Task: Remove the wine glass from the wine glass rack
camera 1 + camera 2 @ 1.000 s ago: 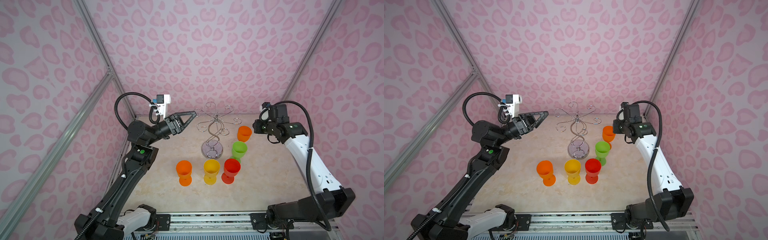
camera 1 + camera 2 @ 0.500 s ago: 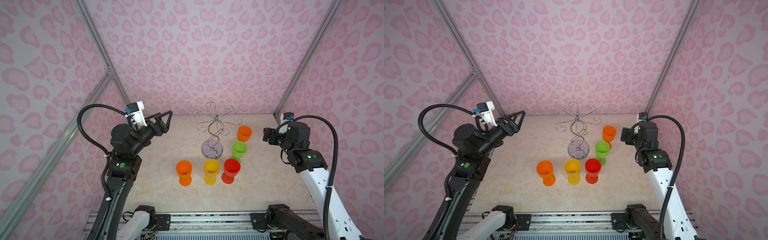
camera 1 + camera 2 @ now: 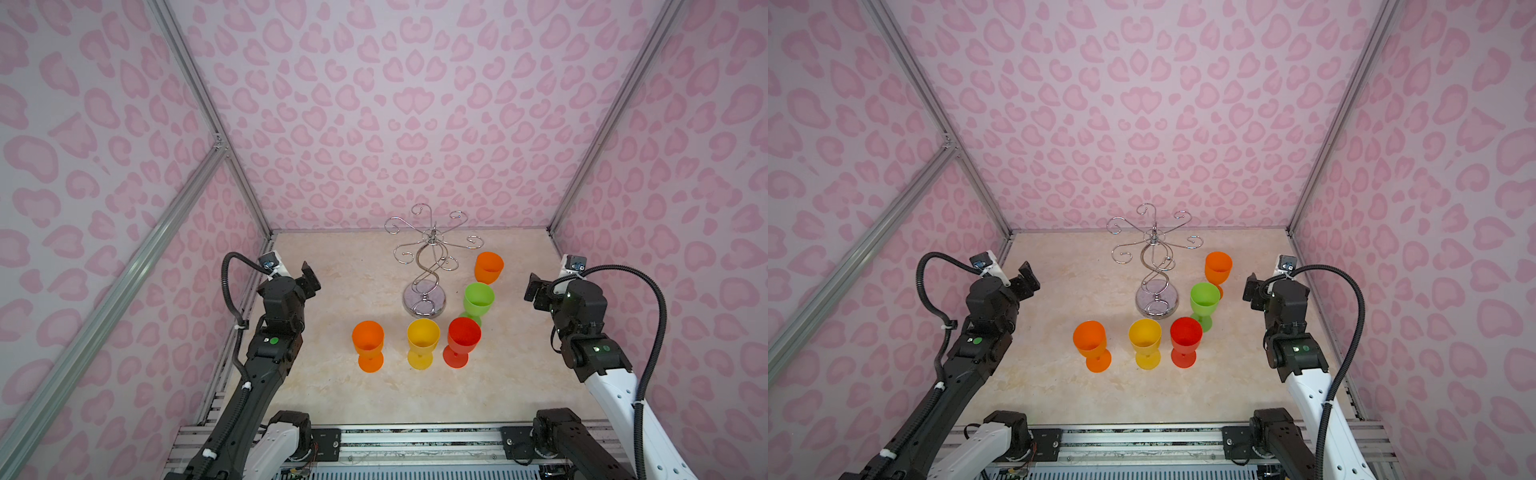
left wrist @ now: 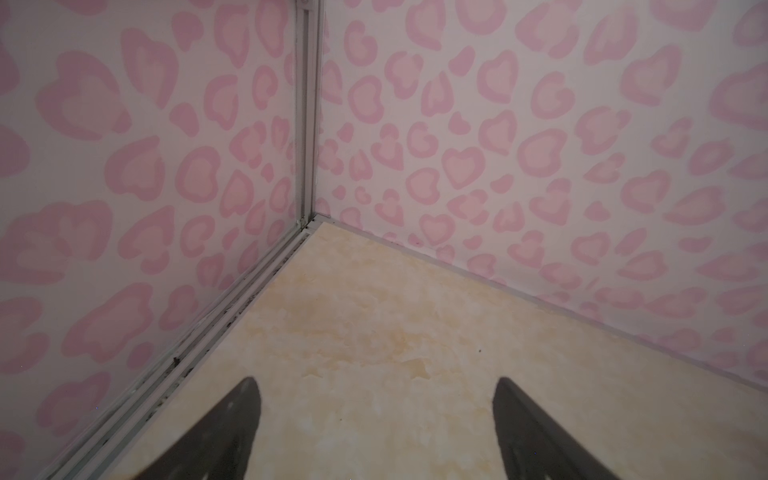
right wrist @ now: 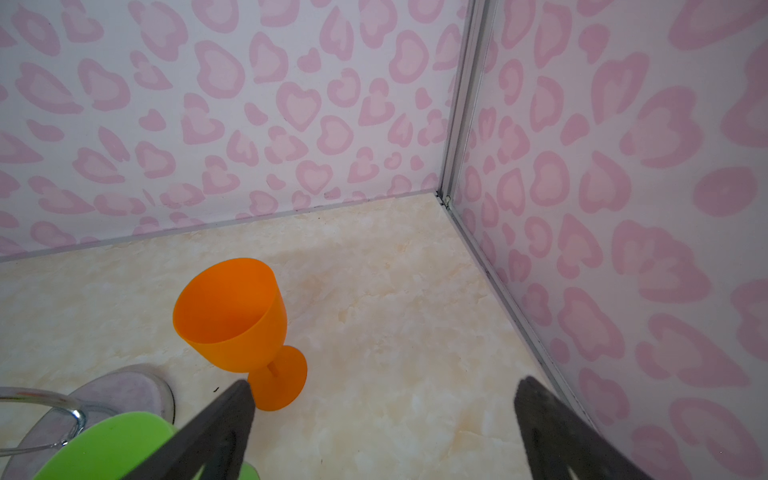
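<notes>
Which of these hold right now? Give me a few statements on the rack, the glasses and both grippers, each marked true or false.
1. No glass hangs on the wine glass rack. True.
2. The near orange glass, yellow glass and red glass stand upright in a row on the table. True.
3. The right gripper is shut on the far orange glass. False: its jaws stand wide apart with nothing between them, and the glass stands free on the table.
4. The green glass lies on its side. False: it stands upright beside the rack's base.
5. The left gripper is open and empty. True.
</notes>
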Tool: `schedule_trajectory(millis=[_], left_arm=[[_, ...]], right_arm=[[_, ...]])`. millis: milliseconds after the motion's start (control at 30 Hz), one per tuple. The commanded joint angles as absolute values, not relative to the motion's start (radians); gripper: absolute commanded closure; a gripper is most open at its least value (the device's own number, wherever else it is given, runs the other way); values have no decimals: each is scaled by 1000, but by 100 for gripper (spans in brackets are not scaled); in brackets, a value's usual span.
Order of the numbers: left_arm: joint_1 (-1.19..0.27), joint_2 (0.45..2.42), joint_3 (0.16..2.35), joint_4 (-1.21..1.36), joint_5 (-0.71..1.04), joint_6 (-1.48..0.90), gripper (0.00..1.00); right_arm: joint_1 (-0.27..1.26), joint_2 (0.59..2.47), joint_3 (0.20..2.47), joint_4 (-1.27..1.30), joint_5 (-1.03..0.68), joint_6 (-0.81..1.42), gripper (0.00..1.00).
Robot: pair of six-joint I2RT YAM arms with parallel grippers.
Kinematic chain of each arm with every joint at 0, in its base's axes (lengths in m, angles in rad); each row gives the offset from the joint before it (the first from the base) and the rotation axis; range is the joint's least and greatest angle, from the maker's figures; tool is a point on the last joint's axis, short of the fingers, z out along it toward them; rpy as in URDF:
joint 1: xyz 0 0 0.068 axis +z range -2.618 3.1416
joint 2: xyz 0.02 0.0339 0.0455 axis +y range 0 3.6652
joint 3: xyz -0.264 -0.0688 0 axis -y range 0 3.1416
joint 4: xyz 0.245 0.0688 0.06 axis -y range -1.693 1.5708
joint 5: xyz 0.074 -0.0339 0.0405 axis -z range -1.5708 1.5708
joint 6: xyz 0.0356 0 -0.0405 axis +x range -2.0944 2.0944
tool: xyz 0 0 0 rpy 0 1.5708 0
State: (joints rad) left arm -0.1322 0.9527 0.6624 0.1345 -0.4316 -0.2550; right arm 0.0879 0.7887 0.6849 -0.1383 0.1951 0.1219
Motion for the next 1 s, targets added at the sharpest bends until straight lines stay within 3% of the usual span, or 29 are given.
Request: schedule_trajectory(millis=[0,367,667,800,967], left_arm=[[-131,1006,593,378,-506,-155,10],[-99,1285,483,622,-427,-112,9],[-58,1377,475,655,-353,-72,10],[-43,1453,403,851,-360,-89,6],[-28,1446,399,840,-343,-100,3]], right_arm=[[114,784,624,48,221,123,2],[155,898,559,196,323,86,2],[155,986,512,274,344,86,2],[155,1037,463,388,349,73,2],[155,1139,417,511,358,26,2]])
